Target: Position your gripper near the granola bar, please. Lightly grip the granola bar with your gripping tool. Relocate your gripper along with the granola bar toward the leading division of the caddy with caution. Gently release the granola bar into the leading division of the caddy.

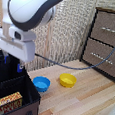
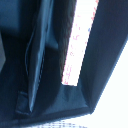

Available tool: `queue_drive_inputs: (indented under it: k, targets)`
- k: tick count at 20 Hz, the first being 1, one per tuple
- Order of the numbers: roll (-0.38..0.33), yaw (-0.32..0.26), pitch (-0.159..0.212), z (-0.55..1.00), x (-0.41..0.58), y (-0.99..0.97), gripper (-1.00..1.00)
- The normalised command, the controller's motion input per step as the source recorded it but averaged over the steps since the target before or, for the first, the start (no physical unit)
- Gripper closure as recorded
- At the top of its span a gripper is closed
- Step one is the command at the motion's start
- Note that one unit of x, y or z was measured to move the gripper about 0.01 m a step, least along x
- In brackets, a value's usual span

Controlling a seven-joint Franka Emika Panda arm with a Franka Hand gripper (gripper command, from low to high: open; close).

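Note:
The granola bar (image 1: 4,102), yellow-orange with busy print, stands on edge inside the front bay (image 1: 13,87) of the black caddy (image 1: 33,96) at the exterior view's lower left. Above the caddy hangs my gripper (image 1: 12,63), a white wrist block with two dark, blue-tipped fingers (image 1: 18,67) standing apart, open and holding nothing. It is clear of the bar. In the wrist view the granola bar (image 2: 77,45) shows as a bright overexposed strip between black fabric walls (image 2: 40,65) of the caddy. My fingers do not show in that view.
A blue bowl (image 1: 41,83) and a yellow bowl (image 1: 67,80) sit on the wooden table (image 1: 84,104) to the exterior view's right of the caddy. A brown drawer cabinet (image 1: 107,43) stands at the back right. A grey cable (image 1: 83,66) hangs across the middle.

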Motion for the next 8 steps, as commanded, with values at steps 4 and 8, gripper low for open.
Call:
queue_drive_inputs:
  k: [4,8]
  targets:
    - [0.010,0.227,-0.121,0.37,0.144,-0.53,-1.00]
    - [0.000,0.166,-0.110,0.17,0.138,-0.73,-1.00]
